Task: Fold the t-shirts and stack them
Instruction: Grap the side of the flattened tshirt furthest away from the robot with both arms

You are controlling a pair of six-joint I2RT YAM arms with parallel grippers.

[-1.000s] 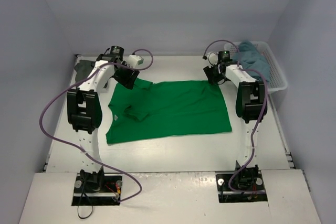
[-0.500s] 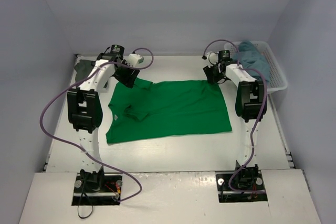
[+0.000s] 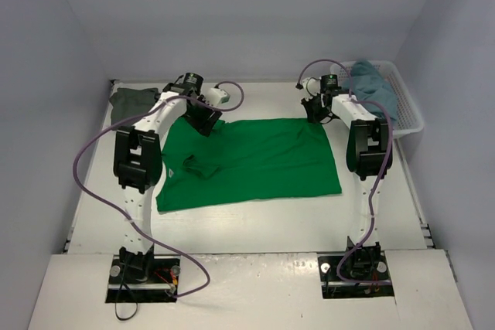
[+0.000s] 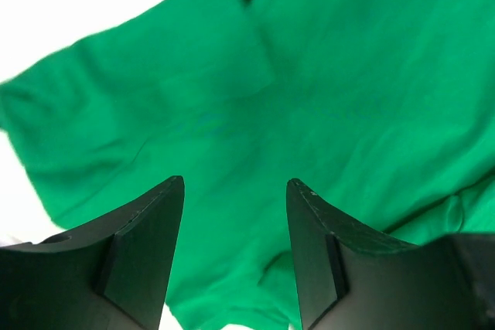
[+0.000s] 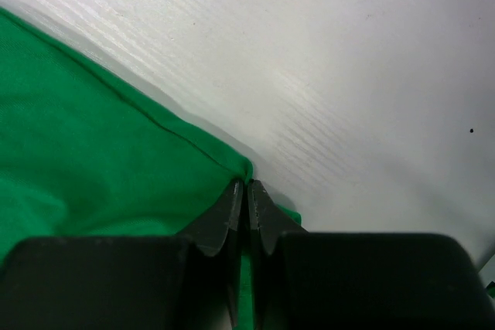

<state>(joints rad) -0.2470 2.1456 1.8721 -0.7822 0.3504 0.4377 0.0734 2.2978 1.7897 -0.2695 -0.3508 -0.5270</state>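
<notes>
Grey-walled cell, white table (image 3: 255, 229). On it the green t-shirt (image 3: 255, 164) lies spread flat at the middle. An olive-grey shirt (image 3: 128, 100) sits folded at the far left corner, and a blue shirt (image 3: 371, 83) is heaped in the basket (image 3: 410, 117) at far right.

Grip state: the right pincer (image 5: 247, 191) is pressed tight on the far right corner of the green t-shirt. The left pincer (image 4: 234, 183) hangs part-way wide over the far left sleeve area, with nothing between its jaws.

Judgement: the step in hand is taking the far edge for a first fold. The next move likely calls for the left pincer to drop and pinch the cloth. Both would then carry the edge toward the near side evenly.
</notes>
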